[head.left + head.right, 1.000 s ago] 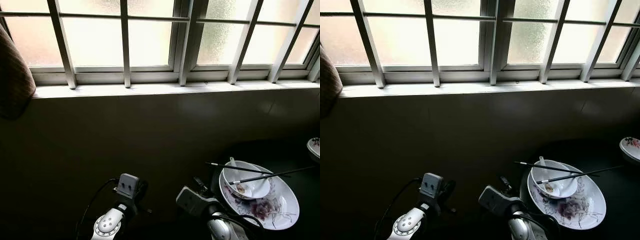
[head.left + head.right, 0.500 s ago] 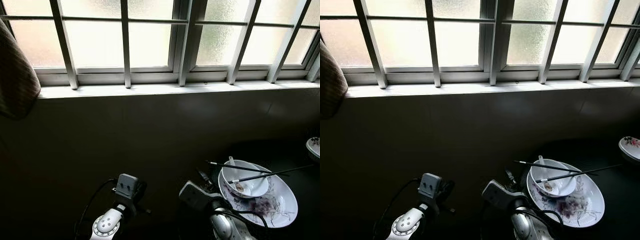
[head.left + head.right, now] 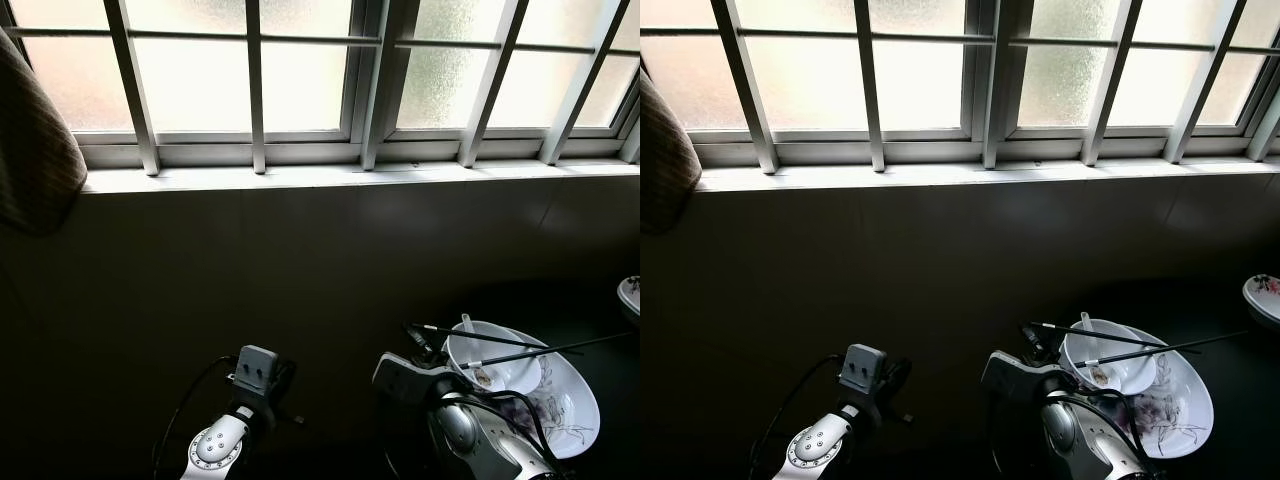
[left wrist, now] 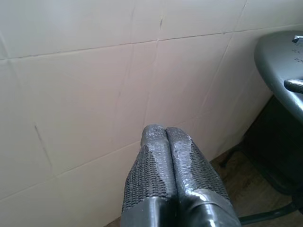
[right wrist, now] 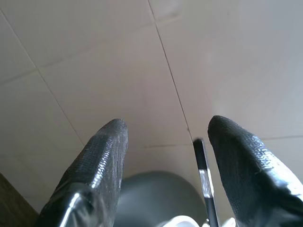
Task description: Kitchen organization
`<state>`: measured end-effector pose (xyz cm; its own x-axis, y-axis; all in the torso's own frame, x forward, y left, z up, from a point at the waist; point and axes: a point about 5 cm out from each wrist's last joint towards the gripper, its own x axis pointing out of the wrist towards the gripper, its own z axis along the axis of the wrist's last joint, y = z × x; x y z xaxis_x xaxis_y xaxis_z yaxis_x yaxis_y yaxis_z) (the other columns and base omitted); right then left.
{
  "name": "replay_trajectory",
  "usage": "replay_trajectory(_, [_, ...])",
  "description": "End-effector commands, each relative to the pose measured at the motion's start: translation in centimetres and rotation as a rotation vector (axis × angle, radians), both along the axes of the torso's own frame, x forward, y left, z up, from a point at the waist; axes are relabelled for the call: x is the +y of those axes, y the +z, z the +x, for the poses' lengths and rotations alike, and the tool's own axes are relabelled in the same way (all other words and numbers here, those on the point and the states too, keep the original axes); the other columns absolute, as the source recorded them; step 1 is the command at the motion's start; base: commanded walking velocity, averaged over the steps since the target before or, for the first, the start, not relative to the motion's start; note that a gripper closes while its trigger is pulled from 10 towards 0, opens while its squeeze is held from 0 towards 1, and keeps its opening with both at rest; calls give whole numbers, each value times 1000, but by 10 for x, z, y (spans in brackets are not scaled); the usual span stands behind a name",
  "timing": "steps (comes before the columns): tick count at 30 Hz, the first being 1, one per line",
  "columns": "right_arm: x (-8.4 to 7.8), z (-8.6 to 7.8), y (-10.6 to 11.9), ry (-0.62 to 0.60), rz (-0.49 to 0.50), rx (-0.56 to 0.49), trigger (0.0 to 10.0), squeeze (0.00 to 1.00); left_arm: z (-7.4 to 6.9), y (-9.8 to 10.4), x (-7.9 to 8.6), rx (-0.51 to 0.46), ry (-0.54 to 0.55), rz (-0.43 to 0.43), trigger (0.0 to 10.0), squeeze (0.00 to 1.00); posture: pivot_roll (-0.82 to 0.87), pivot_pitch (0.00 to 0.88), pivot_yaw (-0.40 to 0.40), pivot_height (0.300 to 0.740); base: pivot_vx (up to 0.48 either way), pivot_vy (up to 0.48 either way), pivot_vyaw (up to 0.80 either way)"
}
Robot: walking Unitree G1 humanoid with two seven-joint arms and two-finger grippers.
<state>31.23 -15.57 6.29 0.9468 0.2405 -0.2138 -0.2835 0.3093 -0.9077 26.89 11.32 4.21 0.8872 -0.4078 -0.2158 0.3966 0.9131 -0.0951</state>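
A white floral plate [image 3: 572,408] lies on a dark round table [image 3: 600,318] at the lower right. On it sits a white bowl [image 3: 497,367] holding a spoon [image 3: 466,326], with two black chopsticks [image 3: 500,340] laid across the rim. My right gripper [image 5: 165,130] is open and hangs just left of the bowl. In the right wrist view a chopstick tip [image 5: 204,176] pokes up between its fingers without touching them. My left gripper [image 4: 165,128] is shut on nothing and points at the tiled wall, with its arm [image 3: 228,440] low at the left.
A dark tiled wall [image 3: 300,270] rises ahead below a white window sill [image 3: 350,176] and barred frosted panes. A brown striped cloth [image 3: 35,150] hangs at the upper left. A small floral dish [image 3: 632,293] sits at the table's right edge.
My right arm has pushed forward and to the right, closer to the bowl and chopsticks. The left arm has stayed put, and the view has shifted slightly.
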Motion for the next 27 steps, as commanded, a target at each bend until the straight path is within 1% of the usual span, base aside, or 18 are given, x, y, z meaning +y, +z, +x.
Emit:
replay_trajectory(1, [-6, 7, 1, -7, -20, 3, 10000, 0, 2, 0, -2, 2, 2, -16, 10000, 0, 7, 0, -60, 740, 0, 0, 0])
replay_trajectory(6, [-9, 20, 3, -23, -49, -9, 10000, 0, 3, 0, -2, 1, 3, -17, 10000, 0, 19, 0, -60, 740, 0, 0, 0])
replay_trajectory(13, [-9, 28, 3, -27, -79, -18, 10000, 0, 3, 1, -1, 0, 4, -18, 10000, 0, 29, 0, -61, 740, 0, 0, 0])
replay_trajectory(18, [-15, 35, 5, -53, -111, -21, 10000, 0, 4, 1, -1, 2, 3, -20, 10000, 0, 33, 0, -59, 740, 0, 0, 0])
replay_trajectory(20, [-18, 38, 9, -62, -147, -42, 10000, 0, 4, 1, -2, 2, 2, -22, 10000, 0, 37, 0, -61, 740, 0, 0, 0])
replay_trajectory(27, [-23, 42, 11, -83, -163, -45, 10000, 0, 4, 1, -2, 3, 1, -24, 10000, 0, 42, 0, -62, 740, 0, 0, 0])
